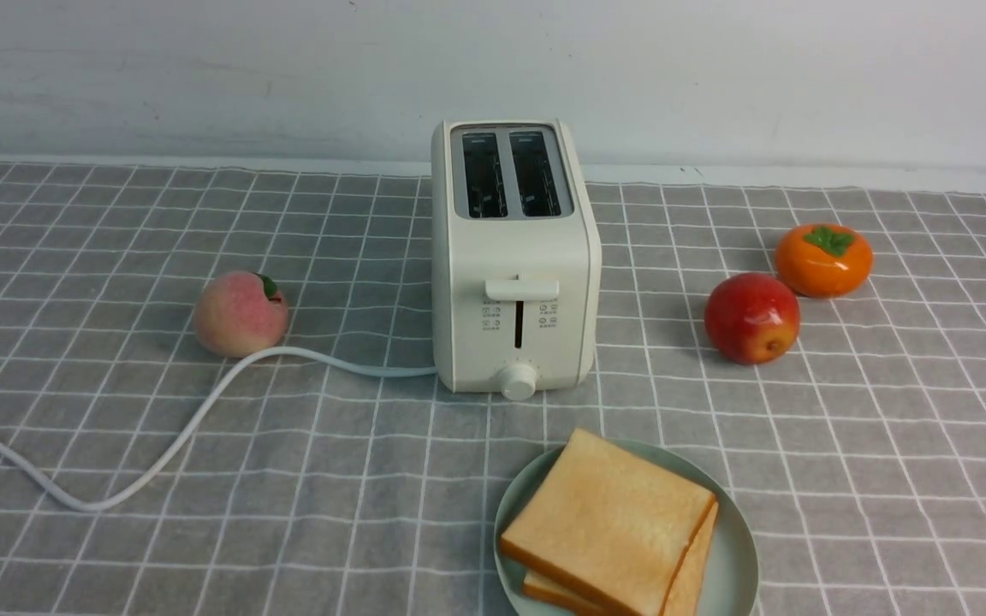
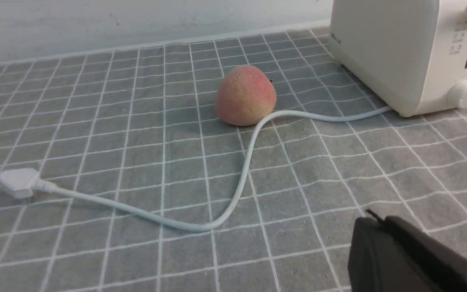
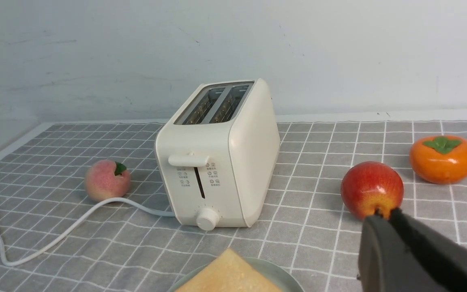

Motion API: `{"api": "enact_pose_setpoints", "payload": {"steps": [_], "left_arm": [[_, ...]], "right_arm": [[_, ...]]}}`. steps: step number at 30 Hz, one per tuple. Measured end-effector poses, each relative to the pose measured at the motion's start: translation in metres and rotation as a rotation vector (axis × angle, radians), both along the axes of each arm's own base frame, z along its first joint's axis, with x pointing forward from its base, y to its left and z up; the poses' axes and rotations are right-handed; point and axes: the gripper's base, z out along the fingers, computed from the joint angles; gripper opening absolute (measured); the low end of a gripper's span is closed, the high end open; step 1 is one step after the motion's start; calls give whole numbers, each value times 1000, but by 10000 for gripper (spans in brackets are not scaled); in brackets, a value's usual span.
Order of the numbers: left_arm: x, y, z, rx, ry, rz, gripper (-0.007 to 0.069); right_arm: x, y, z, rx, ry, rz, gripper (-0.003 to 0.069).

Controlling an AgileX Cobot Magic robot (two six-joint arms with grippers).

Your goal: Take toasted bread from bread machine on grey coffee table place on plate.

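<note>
Grey coffee table [image 1: 116, 530]: toasted bread [image 1: 608, 522] (stacked) on plate [image 1: 737, 556]

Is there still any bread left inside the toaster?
No, it's empty. Both slots of the toaster look dark and hollow from above, and the two slices of toast lie stacked on the plate.

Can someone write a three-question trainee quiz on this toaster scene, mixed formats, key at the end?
1. True or false: both slots of the toaster are empty.
2. Multiple choice: the white cord curves past which fruit? A) apple B) peach C) persimmon
3. Fill in: the two toast slices lie stacked on the ____.

Key:
1. True; no bread shows in either slot.
2. B; the apple and persimmon sit on the toaster's other side.
3. Plate, the pale green one in front of the toaster.
</note>
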Motion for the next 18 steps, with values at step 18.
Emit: {"api": "enact_pose_setpoints", "payload": {"steps": [18], "left_arm": [[3,6,-39,-89,151,147,-1]], "right_arm": [[0,0,-2,-7,16,3,41]]}}
